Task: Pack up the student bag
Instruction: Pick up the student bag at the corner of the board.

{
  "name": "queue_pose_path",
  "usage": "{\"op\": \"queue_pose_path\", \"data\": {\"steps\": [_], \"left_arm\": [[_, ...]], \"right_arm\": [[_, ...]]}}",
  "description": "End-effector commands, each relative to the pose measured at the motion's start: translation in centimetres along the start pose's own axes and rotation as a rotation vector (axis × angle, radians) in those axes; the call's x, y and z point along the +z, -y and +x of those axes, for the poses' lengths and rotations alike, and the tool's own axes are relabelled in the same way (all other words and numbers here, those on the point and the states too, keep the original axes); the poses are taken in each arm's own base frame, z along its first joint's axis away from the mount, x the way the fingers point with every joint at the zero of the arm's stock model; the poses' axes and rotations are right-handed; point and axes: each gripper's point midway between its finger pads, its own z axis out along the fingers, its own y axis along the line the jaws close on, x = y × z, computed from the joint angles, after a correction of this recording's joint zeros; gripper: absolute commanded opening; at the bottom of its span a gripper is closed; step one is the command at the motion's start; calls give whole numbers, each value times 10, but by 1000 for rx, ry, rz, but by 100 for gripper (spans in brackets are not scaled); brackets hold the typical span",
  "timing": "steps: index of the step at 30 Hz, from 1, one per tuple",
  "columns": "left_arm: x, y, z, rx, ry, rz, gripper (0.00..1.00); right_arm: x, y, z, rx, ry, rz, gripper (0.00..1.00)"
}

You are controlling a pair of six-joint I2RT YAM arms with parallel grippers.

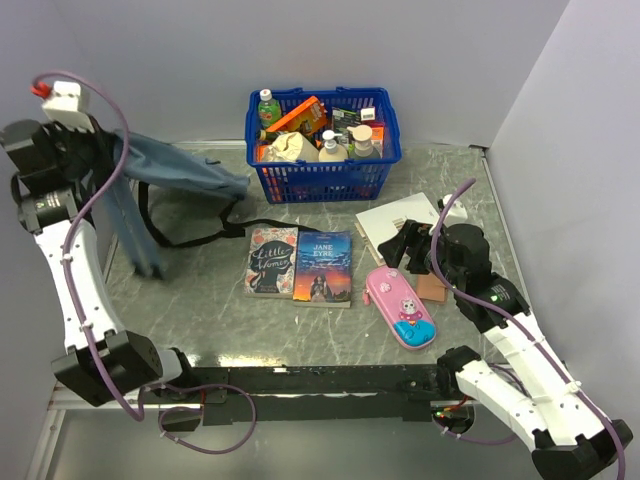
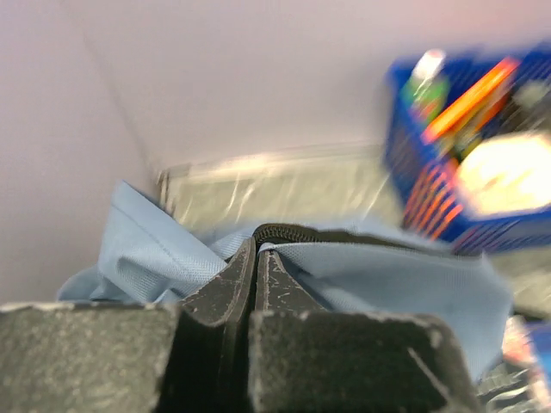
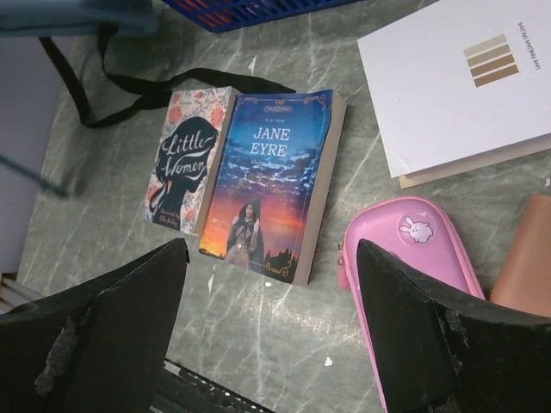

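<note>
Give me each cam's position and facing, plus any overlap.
Top external: above and behind the bases, looking down at the table; both arms show.
Left wrist: on the raised left hand, shut on the backpack, facing the basket.
Right wrist: on the open right hand, facing down.
Shared: Jane Eyre, pencil case.

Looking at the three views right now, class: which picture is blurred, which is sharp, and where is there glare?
Left wrist view: the basket is smeared by blur, while the bag by the fingers is clearer. Right wrist view: sharp, the book title is readable. Top view: evenly lit, faint glare on the table near its front edge.
</note>
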Motion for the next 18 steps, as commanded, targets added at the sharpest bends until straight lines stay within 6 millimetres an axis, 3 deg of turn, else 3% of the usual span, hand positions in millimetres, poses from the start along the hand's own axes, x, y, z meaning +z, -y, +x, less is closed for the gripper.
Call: {"op": "queue_pose_path", "data": {"steps": [1, 3, 6, 8, 9, 10, 11, 12, 13, 15, 16, 18], "left_arm": [[-51, 44, -135, -35, 314, 128, 1], [-64, 48, -163, -23, 378, 125, 1], [-72, 65, -166, -19, 382, 202, 1], [-77, 85, -156, 17, 362, 250, 1], [-67, 92, -128, -3, 293, 272, 1], [-73, 113, -120, 60, 293, 314, 1], [-62, 120, -89, 64, 233, 330, 1], [-60, 126, -76, 71, 209, 320, 1], [-60, 146, -68, 96, 206, 365, 1], [-64, 156, -63, 86, 215, 365, 1], [-63, 157, -69, 50, 223, 369, 1], [-70, 153, -105, 45, 291, 343, 1]], "right_arm": [[-2, -11, -11, -12, 26, -37, 86], [0, -11, -8, -9, 15, -41, 86], [2, -10, -4, -5, 2, -37, 86], [2, -8, -2, -5, -6, -30, 86], [3, -7, -1, -6, -11, -24, 86], [3, -6, 0, -7, -15, -19, 86], [4, -5, 1, -9, -16, -19, 86], [4, -5, 1, -9, -19, -17, 86], [4, -5, 1, -11, -20, -16, 86], [5, -6, 1, -9, -21, -17, 86], [5, -6, 1, -11, -26, -20, 86], [5, -8, -1, -8, -27, -21, 86]]}}
